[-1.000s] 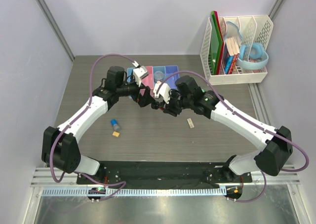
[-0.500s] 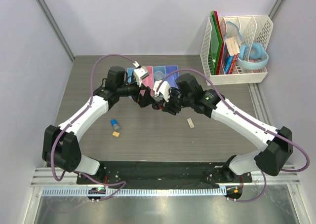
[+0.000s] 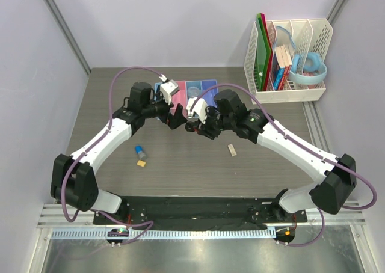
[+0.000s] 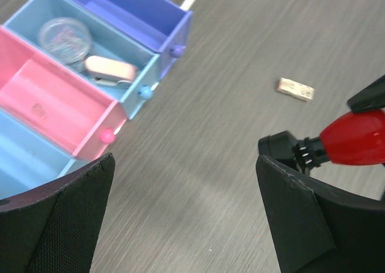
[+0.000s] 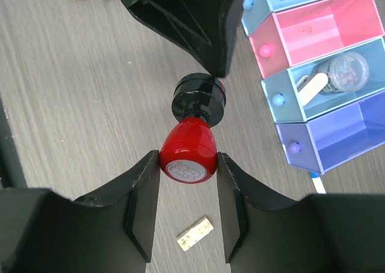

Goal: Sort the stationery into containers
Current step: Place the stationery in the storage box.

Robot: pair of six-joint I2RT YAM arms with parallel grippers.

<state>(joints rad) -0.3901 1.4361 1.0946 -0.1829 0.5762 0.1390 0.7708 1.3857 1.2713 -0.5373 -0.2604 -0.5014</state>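
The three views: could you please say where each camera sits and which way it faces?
Top external: above, behind the bases, looking down at the table; both arms show.
Left wrist: on left gripper, facing the bins; open fingers show.
Right wrist: on right gripper, facing down; fingers clamp the red-black piece.
Shared: both wrist views show bins and that piece.

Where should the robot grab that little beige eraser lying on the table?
Across its two long sides, coming straight down from above. The beige eraser lies flat on the table, a small oblong block with open space around it.
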